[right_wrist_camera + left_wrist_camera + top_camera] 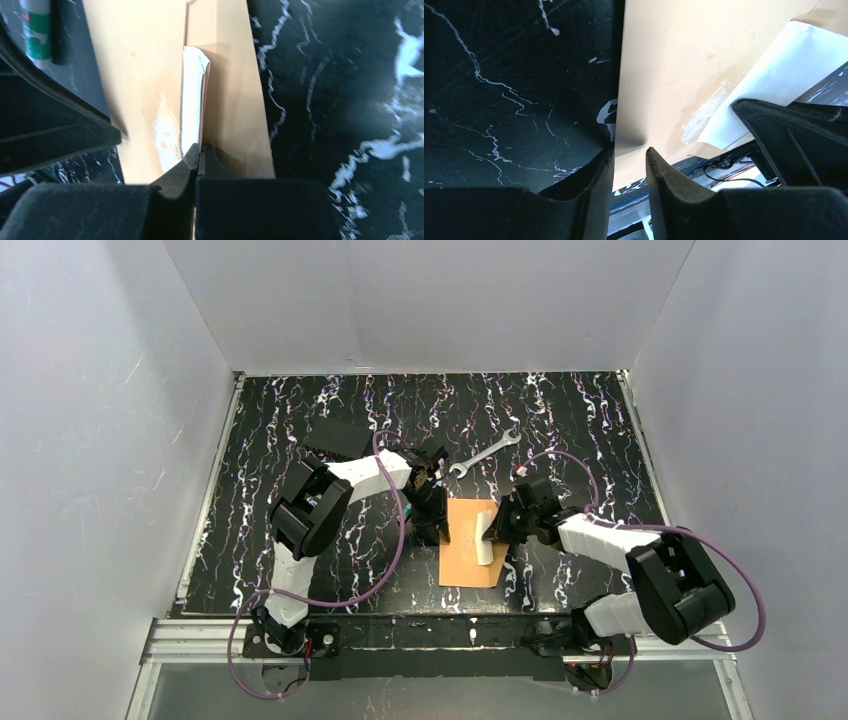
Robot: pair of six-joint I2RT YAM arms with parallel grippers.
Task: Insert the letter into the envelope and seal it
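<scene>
The envelope [458,560] is seen lying flat on the black, white-veined table [580,410], between the two arms and near its front edge. The left gripper [432,528] is set at the envelope's left edge; in the left wrist view its fingers [596,172] are seen narrowly parted, with that edge of the envelope [664,75] running into the gap between them. Whether the paper is actually pinched cannot be told. The right gripper [497,532] is placed at the envelope's right side, where the letter [485,538] is seen as a pale strip lying on the orange-brown paper. In the right wrist view the jaws are pressed together on the near edge of the letter [192,100] — it looks white here, with folded layers showing at its far end, and it is tucked between the broad face of the envelope [140,75] and a narrower tan panel to its right. A silver wrench [487,452] is left on the table just behind the envelope, and a green-and-white tube [36,35] is glimpsed at the upper left of the right wrist view.
</scene>
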